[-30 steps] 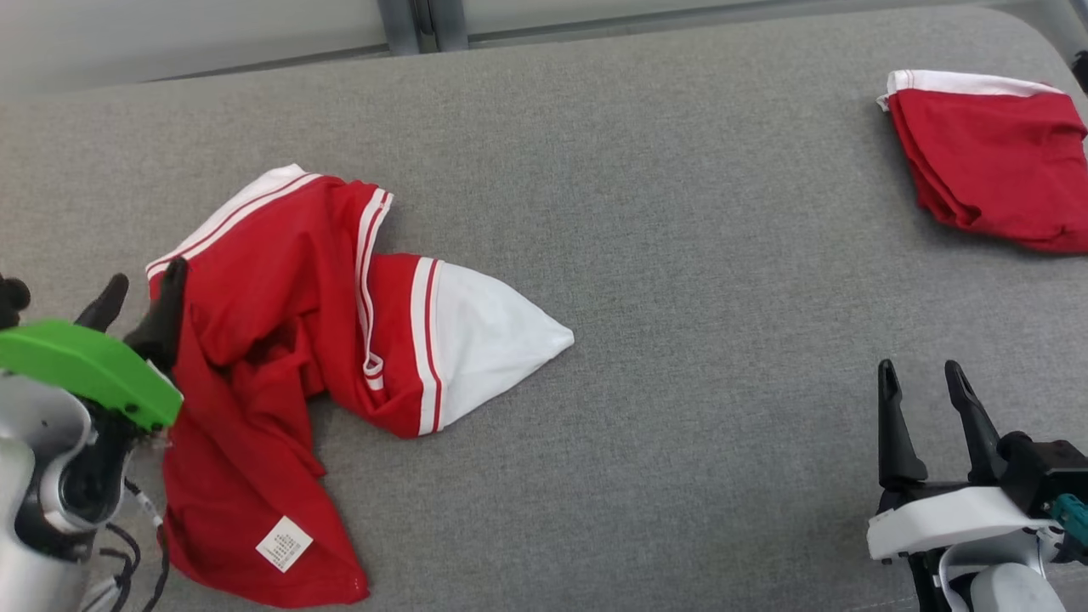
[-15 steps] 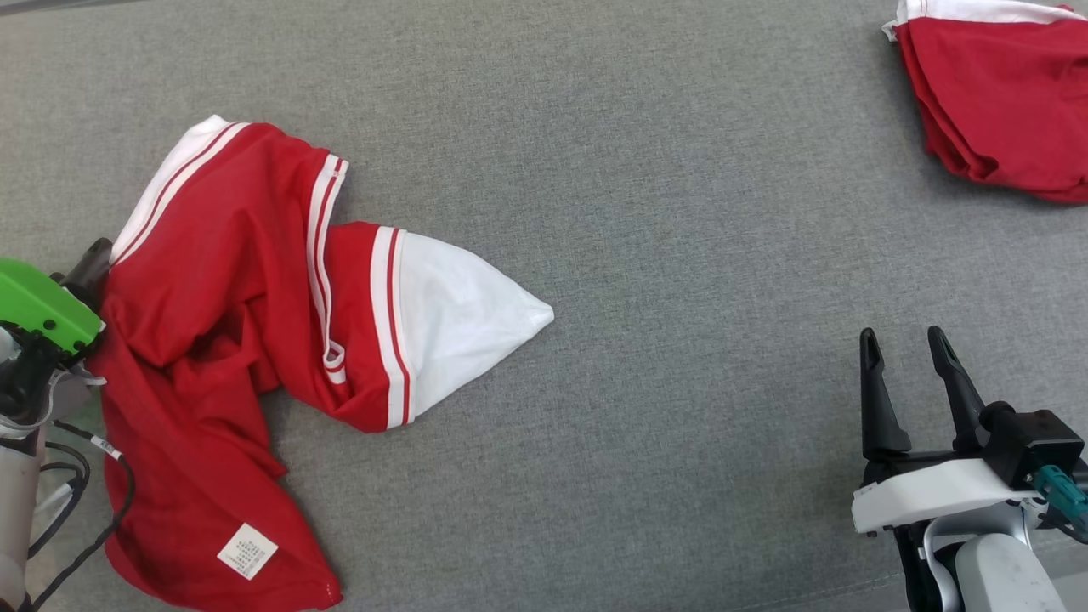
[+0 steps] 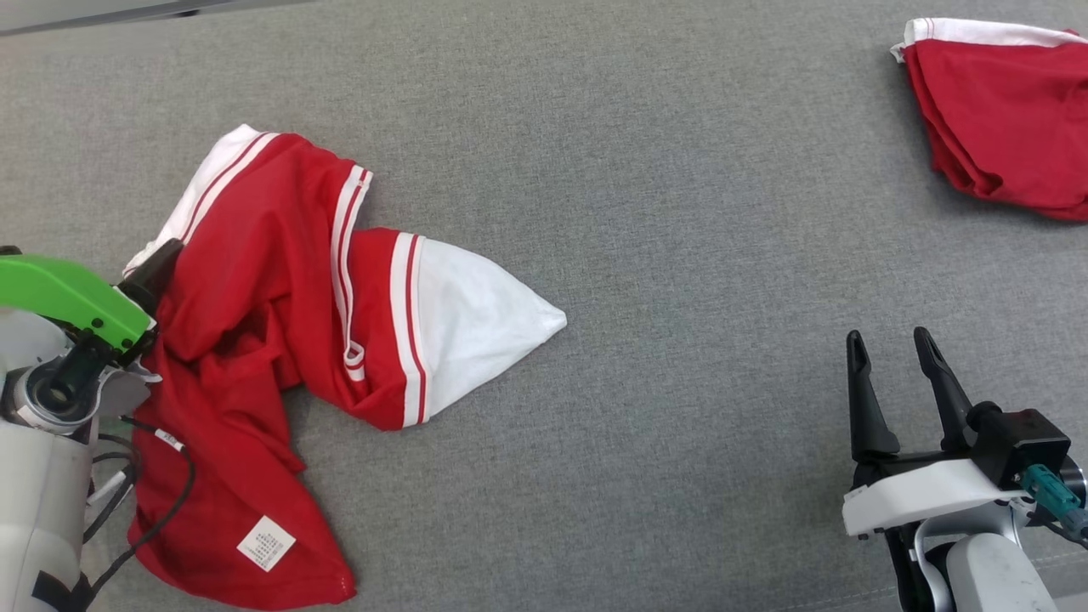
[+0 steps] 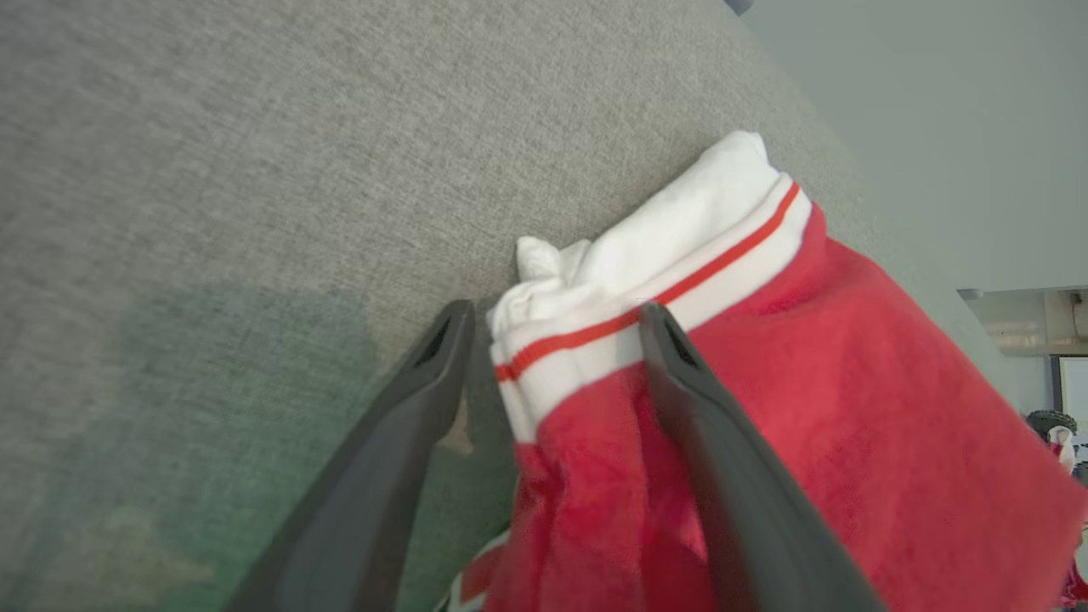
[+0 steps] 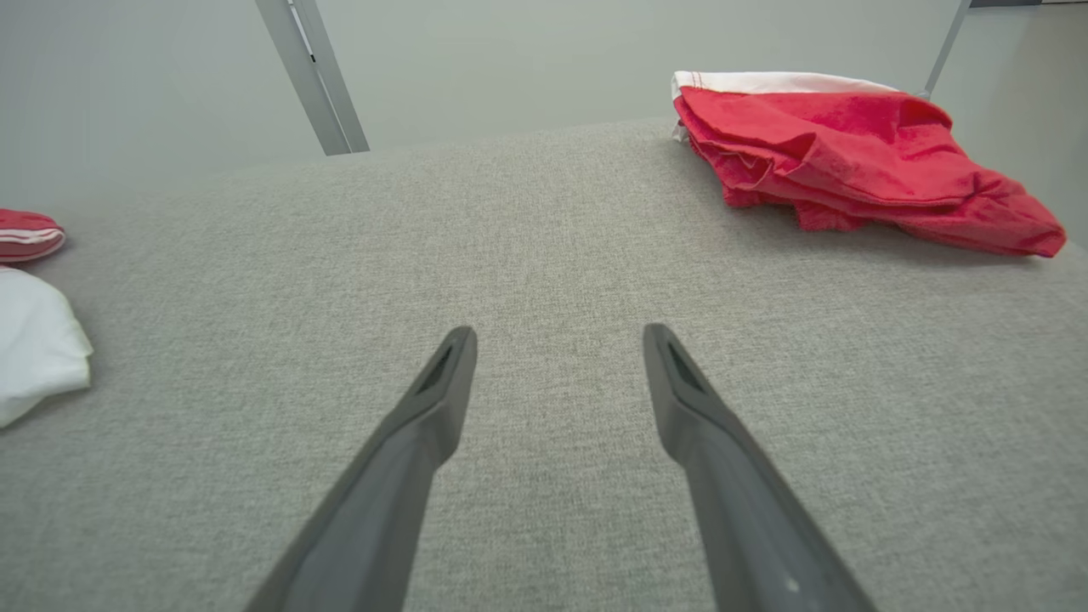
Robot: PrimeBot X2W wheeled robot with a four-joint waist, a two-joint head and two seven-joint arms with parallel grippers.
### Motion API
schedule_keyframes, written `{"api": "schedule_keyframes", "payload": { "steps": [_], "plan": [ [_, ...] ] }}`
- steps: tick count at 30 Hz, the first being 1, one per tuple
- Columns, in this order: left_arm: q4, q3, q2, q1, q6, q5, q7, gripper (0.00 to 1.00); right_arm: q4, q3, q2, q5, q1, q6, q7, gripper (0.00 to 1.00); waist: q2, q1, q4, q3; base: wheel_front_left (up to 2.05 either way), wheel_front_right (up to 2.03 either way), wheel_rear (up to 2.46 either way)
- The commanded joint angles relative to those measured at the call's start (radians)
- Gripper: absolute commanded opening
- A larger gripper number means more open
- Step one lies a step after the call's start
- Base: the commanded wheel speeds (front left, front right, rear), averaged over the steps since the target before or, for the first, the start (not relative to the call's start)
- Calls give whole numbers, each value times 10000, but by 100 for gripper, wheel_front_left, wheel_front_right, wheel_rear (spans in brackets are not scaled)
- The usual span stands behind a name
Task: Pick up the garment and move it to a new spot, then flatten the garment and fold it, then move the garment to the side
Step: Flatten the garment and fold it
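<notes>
Head view: the crumpled red garment [image 3: 280,357] lies at the left of the grey surface [image 3: 680,212], with the left end effector [image 3: 151,270] at its white hem, one finger hidden under the green cover [image 3: 68,293]. Left wrist view: jaws wide, straddling the hem, gripping nothing; a shallow close could catch one layer and slip. Right wrist view: the right end effector [image 5: 558,340] is wide open, empty, over bare surface, and the garment's white corner is cut off at the frame edge.

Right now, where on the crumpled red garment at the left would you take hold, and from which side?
Grip the white striped band at the garment's left edge, coming in from the left over the grey cushion. There the fabric bunches into a thick raised fold, and the open left gripper straddles it. The flat white corner pointing right probably offers less to pinch.
</notes>
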Motion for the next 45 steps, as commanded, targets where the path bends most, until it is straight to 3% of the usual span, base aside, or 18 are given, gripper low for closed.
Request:
{"api": "schedule_keyframes", "payload": {
  "steps": [1, 3, 4, 8, 15, 16, 22, 28, 29, 30, 31, 35, 39, 42, 45],
  "plan": [
    [66, -12, -128, -150, -136, -53, 61, 100, 28, 16, -16, -87, -19, -4, -28, 100, 0, 0, -18, -28, 0, 0, 0],
    [125, -46, -174, -177, -259, -64, 60, 100, 41, 22, -18, -82, -10, -4, -28, 100, 0, 0, -50, -43, 0, 0, 0],
    [186, -129, -171, -182, -360, 53, -54, 0, 51, 48, -15, -56, -11, -4, -28, 100, 0, 0, -96, -65, 0, 0, 0],
    [-19, -284, -150, -131, -640, 284, -513, 0, 100, 72, -16, 49, 4, -4, -28, 100, 0, 0, -209, -179, 0, 0, 0],
    [-1919, -2045, 61, 366, -780, 2606, -2973, 0, 220, -23, -16, 255, 350, -4, -28, 100, 0, 0, -303, -796, 0, 0, 0],
    [-2617, -2766, -91, 631, -779, 3280, -3365, 0, 266, -59, -15, 293, 502, -4, -28, 100, 0, 0, -301, -1060, 0, 0, 0],
    [-4333, -5045, -1060, 1185, -716, 5056, -3465, 0, 241, -89, -13, 490, 677, -4, -28, 100, 0, 0, -366, -1366, 0, 0, 0],
    [-4038, -6958, -2467, 1561, -509, 6938, -4508, 0, 262, 98, -16, 631, 521, -4, -28, 100, 0, 0, -787, -1336, 0, 0, 0],
    [-3815, -7169, -2626, 1589, -497, 7184, -4771, 25, 278, 135, -13, 647, 512, -4, -28, 100, 0, 0, -873, -1320, 0, 0, 0],
    [-3474, -7409, -2813, 1706, -505, 7340, -5043, 68, 303, 138, -16, 635, 527, -4, -28, 100, 0, 0, -969, -1309, 0, 0, 0],
    [-3182, -7566, -2933, 1796, -524, 7427, -5193, 100, 317, 134, -16, 654, 533, -4, -28, 100, 0, 0, -1058, -1295, 0, 0, 0],
    [-2481, -8234, -3408, 1895, -669, 7715, -5767, 100, 319, -8, -15, 700, 713, -4, -28, 100, 0, 0, -1279, -1307, 0, 0, 0],
    [-2198, -8879, -3436, 2096, -743, 7597, -5939, 100, 359, -102, -15, 660, 855, -4, -28, 100, 0, 0, -1350, -1363, 0, 0, 0],
    [-2663, -9269, -3370, 2223, -772, 6959, -6015, 100, 393, -171, -16, 676, 1019, -4, -28, 100, 0, 0, -1315, -1488, 0, 0, 0],
    [-3378, -8779, -2845, 2046, -757, 6238, -6090, 100, 413, -192, -15, 726, 991, -4, -28, 100, 0, 0, -1244, -1643, 0, 0, 0]
  ]
}}
